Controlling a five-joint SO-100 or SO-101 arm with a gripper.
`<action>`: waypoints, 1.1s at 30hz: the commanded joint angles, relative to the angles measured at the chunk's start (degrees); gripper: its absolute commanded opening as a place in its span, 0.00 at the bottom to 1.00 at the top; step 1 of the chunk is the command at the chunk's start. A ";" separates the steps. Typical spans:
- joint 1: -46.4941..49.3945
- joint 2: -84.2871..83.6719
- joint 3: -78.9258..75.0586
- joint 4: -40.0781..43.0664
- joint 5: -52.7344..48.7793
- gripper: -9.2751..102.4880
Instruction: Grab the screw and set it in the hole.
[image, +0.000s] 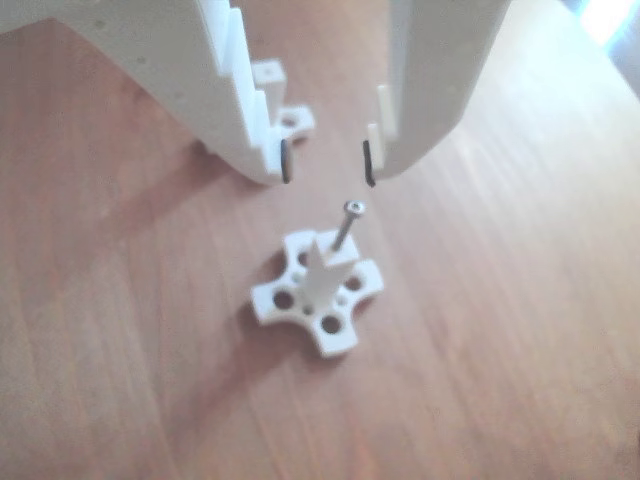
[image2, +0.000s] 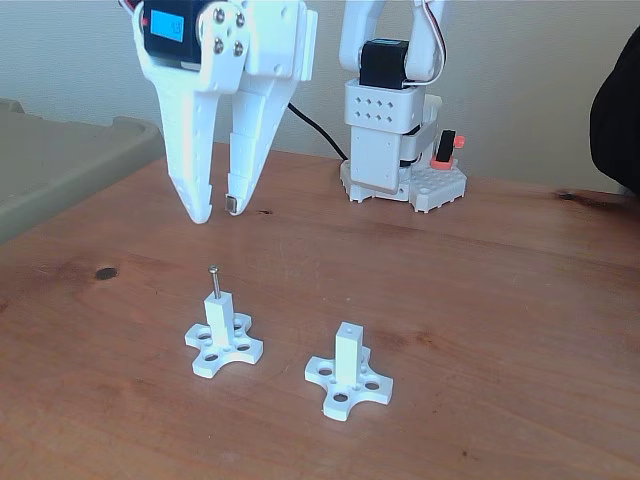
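Your claw (image2: 218, 210) is hanging spread and empty above the table. The screw (image2: 214, 281) is standing upright in the hole of the left post (image2: 220, 320) in the fixed view, lying straight below your fingertips, long axis vertical.

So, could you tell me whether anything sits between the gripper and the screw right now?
Nothing visible does. The open gripper hangs above the screw, which already stands in the hole of the left post in the fixed view, with only air between them.
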 joint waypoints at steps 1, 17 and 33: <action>-1.23 0.35 -5.10 -1.23 0.53 0.16; -1.67 -3.34 -5.98 -4.31 0.70 0.16; -1.05 -5.62 -7.03 -5.63 0.44 0.16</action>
